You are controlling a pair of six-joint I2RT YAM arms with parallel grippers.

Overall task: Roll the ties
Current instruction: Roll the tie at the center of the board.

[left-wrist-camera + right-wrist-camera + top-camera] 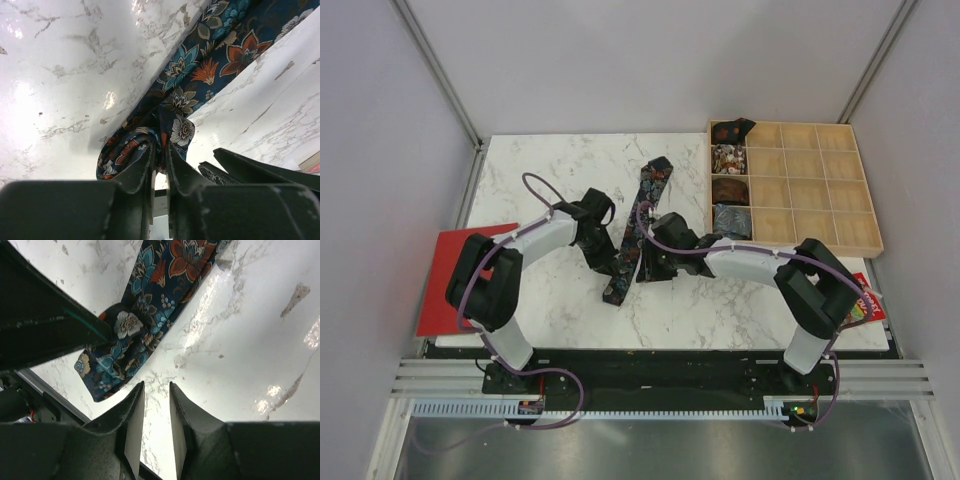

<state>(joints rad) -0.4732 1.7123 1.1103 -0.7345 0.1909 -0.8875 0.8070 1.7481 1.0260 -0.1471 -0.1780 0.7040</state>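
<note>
A long dark tie [646, 205] with a red, blue and orange floral print lies diagonally on the marble table, its near end toward the front edge. In the left wrist view the tie [210, 65] has its near part bunched into a small loose roll. My left gripper [160, 149] is just opening at that bunched fabric; in the top view it [608, 262] sits at the tie's left side. My right gripper [156, 386] is slightly open and empty, over bare marble just right of the tie's near end [112, 367]. In the top view it [646, 268] sits close against the tie.
A wooden compartment box [830, 190] stands at the back right, with rolled ties [730, 160] in its left column. A flat red booklet [445, 280] lies at the left edge. A colourful item [865, 302] lies by the right arm. Walls close in on the table.
</note>
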